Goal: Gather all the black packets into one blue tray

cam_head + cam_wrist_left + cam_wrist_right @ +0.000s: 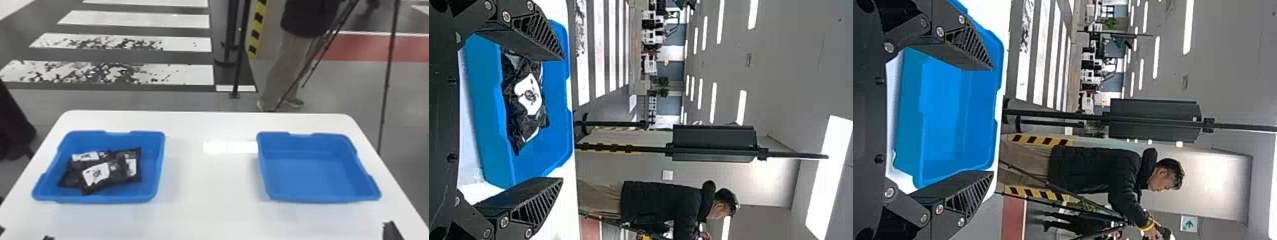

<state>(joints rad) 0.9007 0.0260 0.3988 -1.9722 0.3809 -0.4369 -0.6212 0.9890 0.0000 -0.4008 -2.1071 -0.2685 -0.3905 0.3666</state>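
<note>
My left gripper [25,234] is at the bottom left corner of the head view, on the near side of the left blue tray [99,198]. My right gripper [392,230] shows at the bottom right, nearer than the right blue tray [322,198]. Black packets [105,174] with white labels overlap in a pile inside the left tray; the right tray holds nothing. In the left wrist view the left gripper [562,119] stands open, the packets [528,95] beyond it. The right gripper [992,121] is open too, facing the bare right tray [908,117].
Both trays stand on a white table [210,178] with a wide gap between them. Beyond its far edge are a black pole [241,48] and tripod legs [387,63]. Something dark [14,127] stands beside the table's left side.
</note>
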